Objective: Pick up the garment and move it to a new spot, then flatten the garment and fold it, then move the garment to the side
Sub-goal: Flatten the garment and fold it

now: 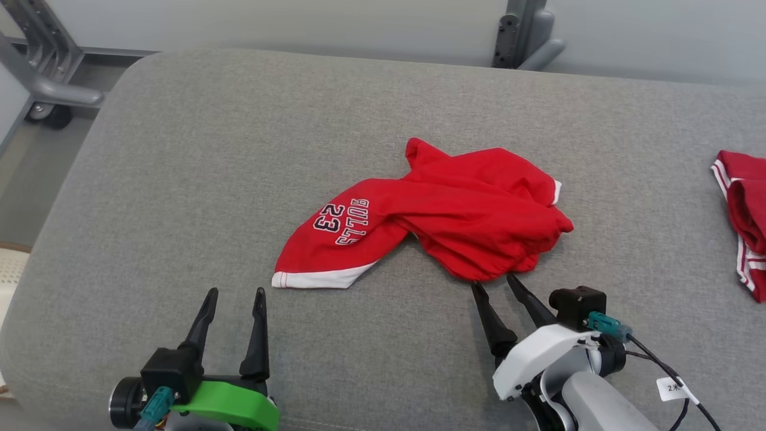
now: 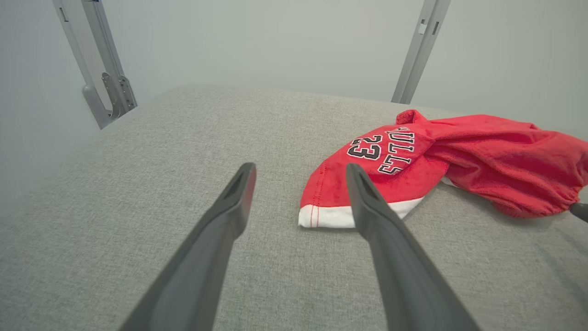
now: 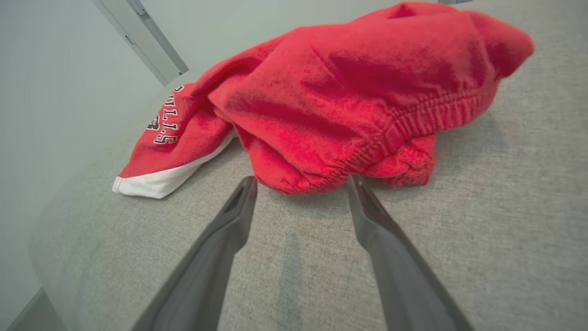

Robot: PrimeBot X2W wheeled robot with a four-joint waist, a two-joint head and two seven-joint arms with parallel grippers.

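The garment (image 1: 443, 209) is a pair of red shorts with a white hem and "BULLS 23" print, lying crumpled in the middle of the grey cushion (image 1: 179, 179). My left gripper (image 1: 236, 293) stands open over bare fabric, short of the white hem (image 2: 321, 216) and to its left. My right gripper (image 1: 494, 280) is open too, its fingertips right at the bunched elastic waistband (image 3: 390, 133) on the garment's near edge, with nothing between them. The garment (image 2: 459, 156) lies up and right of the left fingers.
A second red piece with white stripes (image 1: 745, 215) lies at the cushion's right edge. Grey metal frame legs (image 1: 48, 72) stand behind the cushion at the far left, and another (image 1: 526, 36) at the back. The cushion drops off at its left edge.
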